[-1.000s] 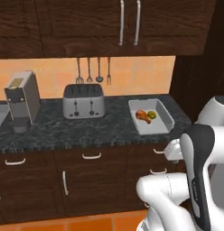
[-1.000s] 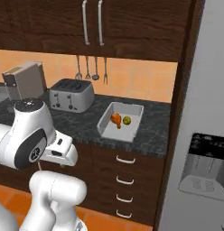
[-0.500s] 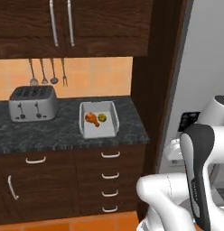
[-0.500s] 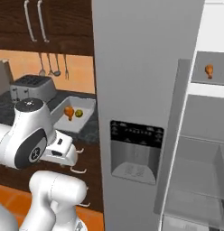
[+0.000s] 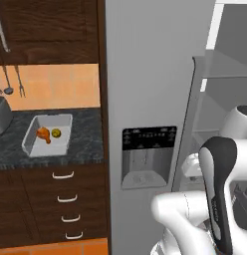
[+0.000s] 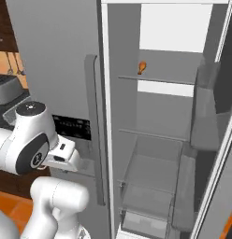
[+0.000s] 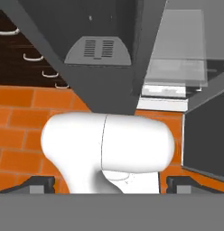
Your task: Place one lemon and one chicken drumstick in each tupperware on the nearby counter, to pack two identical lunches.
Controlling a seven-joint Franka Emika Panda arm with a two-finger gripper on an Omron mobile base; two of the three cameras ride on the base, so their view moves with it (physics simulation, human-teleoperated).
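Lighting: even, diffuse, rendered; no single source evident. Brightest area was the white back panel inside the open fridge (image 6: 171,28). Shadows: soft, faint, under the shelves and beneath the counter (image 5: 90,144) edge. Glare: none; the fridge door (image 5: 145,74) read flat grey. Sharpness: slightly soft throughout, coarse edges. Edge distortion: none noticeable. Hand view: dim above, saturated orange floor (image 7: 23,131).

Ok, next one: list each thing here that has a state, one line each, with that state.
fridge: right door open, shelves showing.
left fridge door: closed.
tray: on the counter, holding one drumstick and one lemon.
drumstick: lying in the tray.
lemon: in the tray, beside that drumstick.
second drumstick: on the fridge's upper shelf.
drawers: closed.
gripper: open, empty.
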